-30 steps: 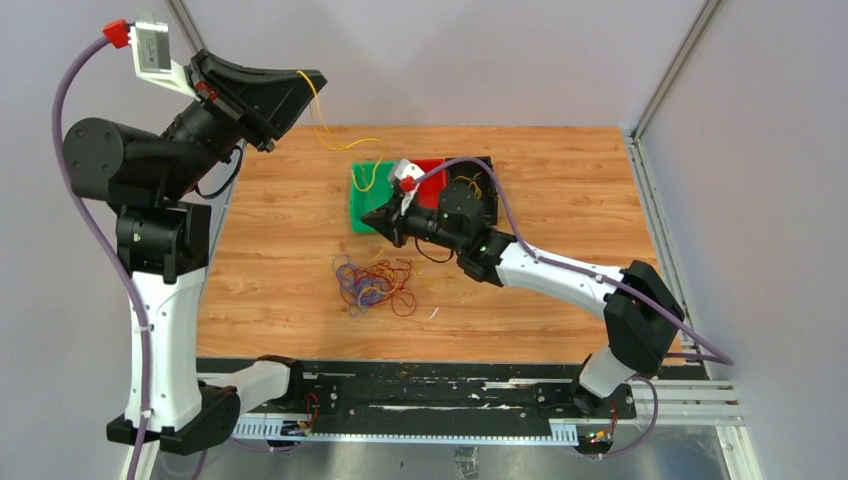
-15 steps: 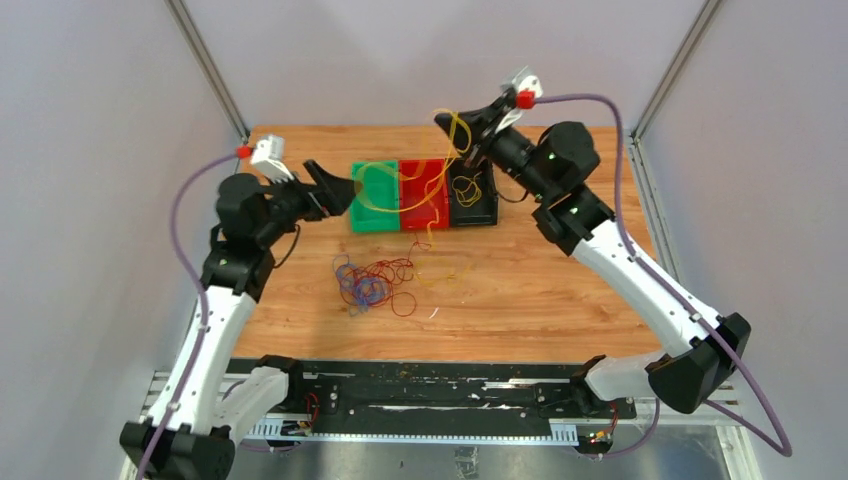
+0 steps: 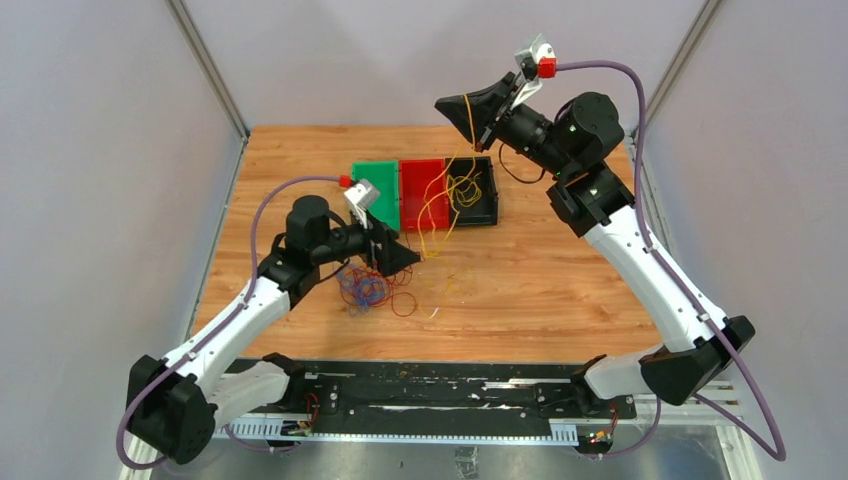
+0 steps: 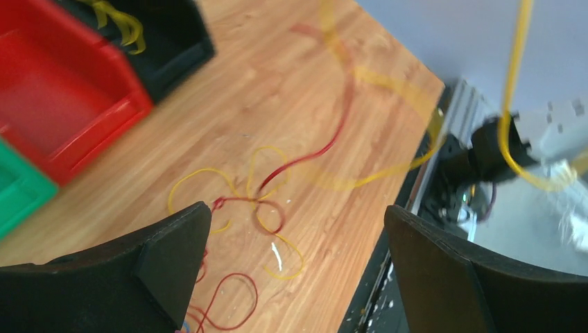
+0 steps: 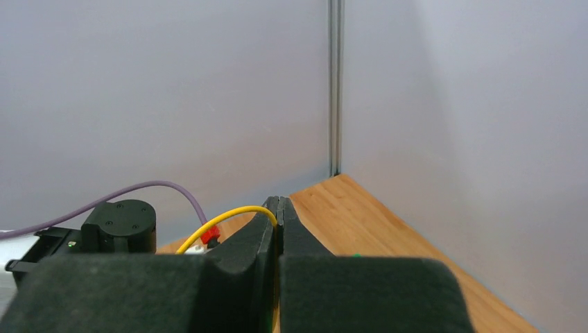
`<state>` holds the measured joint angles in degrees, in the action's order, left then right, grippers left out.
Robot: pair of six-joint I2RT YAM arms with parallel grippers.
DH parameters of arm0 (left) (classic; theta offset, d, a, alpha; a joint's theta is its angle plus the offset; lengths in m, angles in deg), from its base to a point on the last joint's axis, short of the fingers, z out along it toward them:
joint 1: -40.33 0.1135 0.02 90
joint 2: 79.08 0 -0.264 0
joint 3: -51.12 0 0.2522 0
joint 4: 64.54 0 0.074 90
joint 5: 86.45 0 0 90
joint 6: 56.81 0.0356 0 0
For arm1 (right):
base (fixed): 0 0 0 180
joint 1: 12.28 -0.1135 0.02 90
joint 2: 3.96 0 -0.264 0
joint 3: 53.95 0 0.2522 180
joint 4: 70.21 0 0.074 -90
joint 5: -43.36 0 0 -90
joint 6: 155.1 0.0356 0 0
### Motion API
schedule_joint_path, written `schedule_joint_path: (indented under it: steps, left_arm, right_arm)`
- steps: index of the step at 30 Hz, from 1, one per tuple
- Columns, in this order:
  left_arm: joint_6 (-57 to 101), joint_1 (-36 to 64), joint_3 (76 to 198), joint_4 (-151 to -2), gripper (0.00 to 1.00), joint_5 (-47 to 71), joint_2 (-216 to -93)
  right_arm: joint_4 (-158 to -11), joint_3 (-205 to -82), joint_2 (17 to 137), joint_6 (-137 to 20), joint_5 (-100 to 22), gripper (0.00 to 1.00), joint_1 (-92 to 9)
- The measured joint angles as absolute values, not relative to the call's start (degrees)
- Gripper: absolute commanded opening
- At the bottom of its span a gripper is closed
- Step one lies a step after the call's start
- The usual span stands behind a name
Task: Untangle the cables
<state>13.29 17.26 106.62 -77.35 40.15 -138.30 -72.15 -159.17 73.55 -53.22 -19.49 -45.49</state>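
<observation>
A tangle of red, blue and yellow cables (image 3: 368,288) lies on the wooden table in front of the bins. My left gripper (image 3: 402,258) hangs low just right of it, open and empty. In the left wrist view the left gripper (image 4: 298,267) frames loose red and yellow cable loops (image 4: 267,205) on the wood. My right gripper (image 3: 445,103) is raised high over the back of the table, shut on a yellow cable (image 5: 222,218). That yellow cable (image 3: 445,205) hangs down over the black bin onto the table.
Three small bins stand in a row at the back: green (image 3: 378,175), red (image 3: 422,170) and black (image 3: 490,205), the black one holding yellow strands. The black rail (image 3: 430,385) runs along the table's near edge. Grey walls enclose three sides.
The left arm dropped from high at the back left to above the table by the tangle and opened, letting go of the yellow cable. The right arm rose from the bins, shut on a yellow cable.
</observation>
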Motion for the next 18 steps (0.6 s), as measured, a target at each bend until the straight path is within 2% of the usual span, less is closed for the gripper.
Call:
schedule_joint_path:
  steps: [6,11,13,16,18]
  left_arm:
    - [25.5,10.4,106.2,-74.0,0.99,43.8,-141.6]
    - [29.7,10.2,108.2,-73.6,0.91,42.5,-147.9]
    - [31.2,10.2,109.6,-73.6,0.83,43.6,-150.7]
    - [32.3,10.2,111.2,-73.1,0.57,45.2,-154.2]
    - [32.6,10.2,112.2,-72.7,0.44,46.0,-156.1]
  right_arm:
    - [-74.9,-160.6,74.8,-49.7,-15.0,0.00,-45.5]
    - [-75.5,-162.8,75.1,-46.9,-11.4,0.00,-45.5]
    - [-76.0,-164.1,75.1,-46.4,-10.4,0.00,-45.5]
    - [-76.5,-166.1,75.2,-45.9,-9.5,0.00,-45.5]
    - [-76.7,-167.3,75.3,-45.6,-9.1,0.00,-45.5]
